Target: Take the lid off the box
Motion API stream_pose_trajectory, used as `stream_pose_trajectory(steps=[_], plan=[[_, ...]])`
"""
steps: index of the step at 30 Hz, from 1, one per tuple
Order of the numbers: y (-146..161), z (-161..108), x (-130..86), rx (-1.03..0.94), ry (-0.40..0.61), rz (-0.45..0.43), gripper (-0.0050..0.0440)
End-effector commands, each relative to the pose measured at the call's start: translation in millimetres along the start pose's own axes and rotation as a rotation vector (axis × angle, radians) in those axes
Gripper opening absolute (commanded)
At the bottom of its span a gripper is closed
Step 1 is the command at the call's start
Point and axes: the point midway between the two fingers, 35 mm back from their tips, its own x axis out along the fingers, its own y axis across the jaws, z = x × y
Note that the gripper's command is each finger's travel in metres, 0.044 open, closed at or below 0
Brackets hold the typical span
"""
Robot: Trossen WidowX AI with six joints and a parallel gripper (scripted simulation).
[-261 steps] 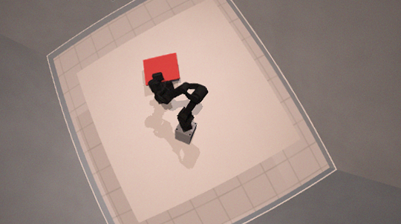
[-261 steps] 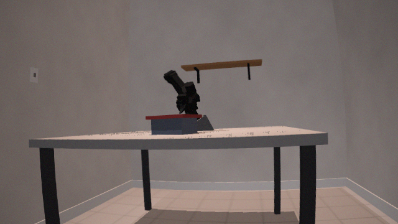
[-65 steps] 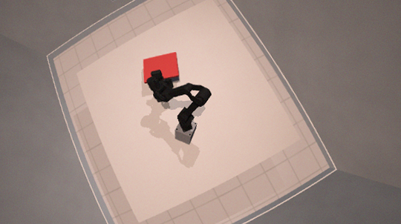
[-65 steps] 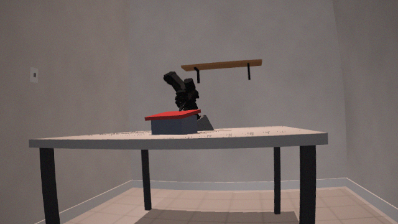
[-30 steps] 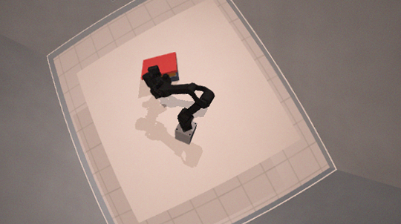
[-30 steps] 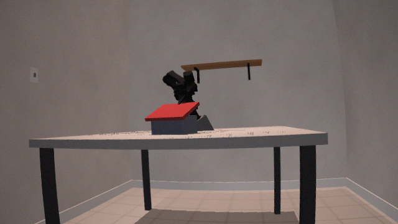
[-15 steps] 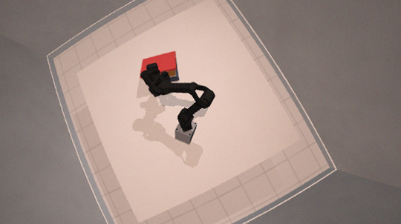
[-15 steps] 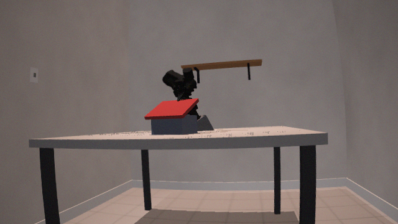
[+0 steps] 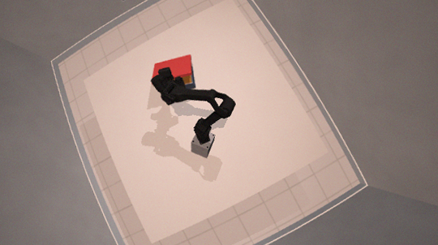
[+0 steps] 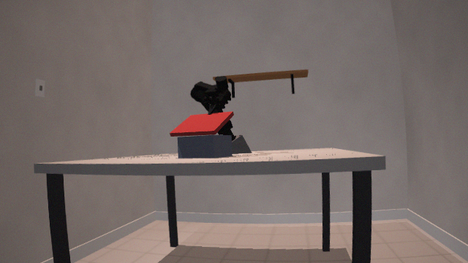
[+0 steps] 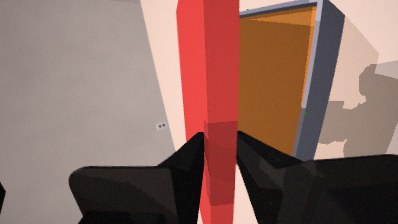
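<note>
The red lid [image 10: 202, 123] is tilted above the grey-blue storage box [image 10: 205, 146], raised at its right side, with its lower left edge close over the box rim. My gripper [image 11: 218, 137] is shut on the lid's edge [image 11: 210, 90]. In the wrist view the box's orange inside [image 11: 270, 85] shows beside the lid. From above, the lid [image 9: 172, 67] covers most of the box [image 9: 189, 80], and my gripper [image 9: 163, 77] sits at the lid's near edge.
The arm's base [image 9: 203, 145] stands on the table toward the middle. A wooden shelf [image 10: 267, 76] hangs on the back wall above the table. The table edge [image 10: 208, 167] runs in front of the box.
</note>
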Motion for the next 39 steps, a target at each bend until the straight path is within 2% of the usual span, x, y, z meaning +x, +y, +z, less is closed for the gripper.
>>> stream_pose_trajectory(steps=[1,32,39], plan=[[12,1,-6,0.025,0.000,0.014,-0.0050],[42,2,-32,0.025,0.000,0.014,-0.0050],[34,11,-30,0.025,0.000,0.014,-0.0050]])
